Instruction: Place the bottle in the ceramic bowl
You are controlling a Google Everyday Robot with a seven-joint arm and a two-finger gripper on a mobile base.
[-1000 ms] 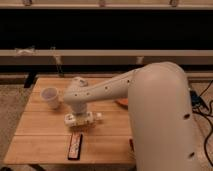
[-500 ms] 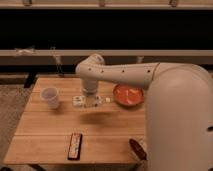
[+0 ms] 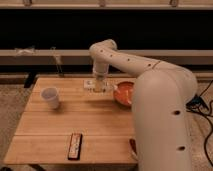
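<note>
Camera view: your end effector [image 3: 100, 86] is clamped on the bottle [image 3: 90, 84] near the far edge of the counter [image 3: 75, 117]. It's mid-carry. Next, move it over the ceramic bowl [image 3: 124, 93] just beside, then release.

White cup [image 3: 50, 96] left (upright) — black bar [image 3: 75, 145] front, wooden table [image 3: 100, 122].

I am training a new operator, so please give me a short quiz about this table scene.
1. True or false: the bottle lies in the bowl.
2. The gripper is: A at the table's far side, beside the bowl; B over the near edge; C off the table.
3. Which white thing stands alone, far from the bowl?
Key: 1 false, the gripper holds it; 2 A; 3 the cup.
</note>
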